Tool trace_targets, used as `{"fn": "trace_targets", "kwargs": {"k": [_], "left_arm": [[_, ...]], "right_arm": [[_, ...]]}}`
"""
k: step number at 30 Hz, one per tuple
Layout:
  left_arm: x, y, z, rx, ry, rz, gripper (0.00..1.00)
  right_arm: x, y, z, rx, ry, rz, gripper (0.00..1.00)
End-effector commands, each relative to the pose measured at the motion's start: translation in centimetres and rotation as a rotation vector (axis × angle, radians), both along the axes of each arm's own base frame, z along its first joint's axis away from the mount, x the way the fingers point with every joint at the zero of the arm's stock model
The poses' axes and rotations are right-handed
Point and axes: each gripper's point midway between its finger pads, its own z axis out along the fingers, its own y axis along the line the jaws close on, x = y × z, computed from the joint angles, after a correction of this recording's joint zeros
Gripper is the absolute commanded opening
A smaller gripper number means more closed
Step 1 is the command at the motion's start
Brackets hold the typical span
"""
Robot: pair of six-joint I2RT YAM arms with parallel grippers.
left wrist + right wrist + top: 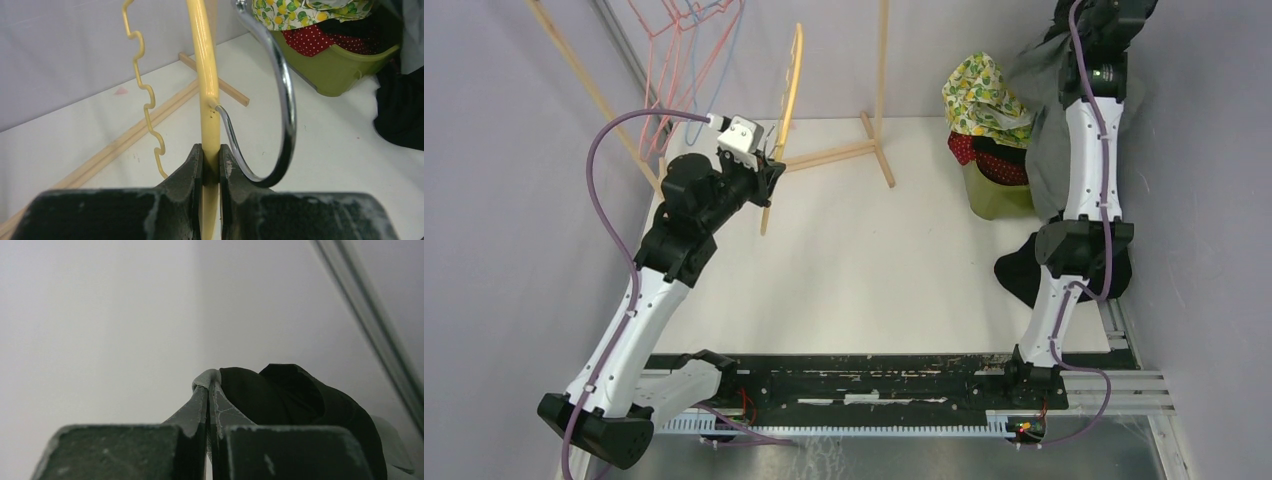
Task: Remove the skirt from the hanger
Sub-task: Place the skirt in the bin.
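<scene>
The yellow plastic hanger [792, 95] with a chrome hook [286, 100] stands on edge over the table's far left, with no cloth on it. My left gripper [211, 151] is shut on the hanger's bar [206, 70]; it also shows in the top view [772, 168]. My right gripper [208, 386] is shut on the grey hem of the skirt [285, 395] and is raised high at the far right. The grey and black skirt [1046, 140] hangs down from it along the right arm, apart from the hanger. The right fingertips are cut off by the top edge of the top view.
A green bin [996, 192] holding lemon-print and red dotted clothes [982, 92] stands at the far right, also seen in the left wrist view [340, 65]. A wooden rack [839, 153] stands at the back. Pink and blue wire hangers [686, 45] hang at the far left. Grey walls stand on both sides.
</scene>
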Motion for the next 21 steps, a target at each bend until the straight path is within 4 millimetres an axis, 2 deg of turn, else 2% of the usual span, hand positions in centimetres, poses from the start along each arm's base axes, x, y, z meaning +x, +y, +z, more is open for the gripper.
{"fn": "trace_targets", "kwargs": {"k": [1,4,7,9,10,13,15,18,21], "left_arm": [[0.1,0.1,4.8,-0.064,-0.110,0.017,0.03],[0.5,0.1,4.8,-0.055,-0.104,0.019,0.03],[0.9,-0.3,4.7,-0.044,-0.098,0.010,0.03],[1.2,-0.5,4.5,-0.041,-0.092,-0.001,0.03],[1.2,-0.7,4.4,-0.039,-0.089,-0.008,0.03],[1.5,-1.0,4.0,-0.037,-0.077,-0.019,0.03],[1.6,-1.1,3.8,-0.030,-0.067,-0.025,0.03],[2.0,-1.4,3.8,-0.019,-0.055,-0.035,0.03],[2.3,-1.8,4.3,-0.027,-0.055,-0.047,0.03]], "right_arm": [[-2.3,1.3,5.4,0.089,-0.268,0.169,0.01],[-1.5,1.8,5.2,0.160,-0.315,0.274,0.01],[0.4,2.9,2.7,0.209,-0.255,0.369,0.01],[2.4,2.8,-1.7,0.254,-0.140,0.357,0.01],[3.3,2.5,-4.6,0.259,-0.065,0.321,0.01],[5.1,1.5,-14.2,0.239,0.235,0.211,0.01],[5.6,2.1,-21.0,0.203,0.459,0.214,0.01],[4.5,2.7,-28.3,0.129,0.704,0.178,0.01],[2.0,1.1,-32.4,-0.038,0.906,0.001,0.01]]}}
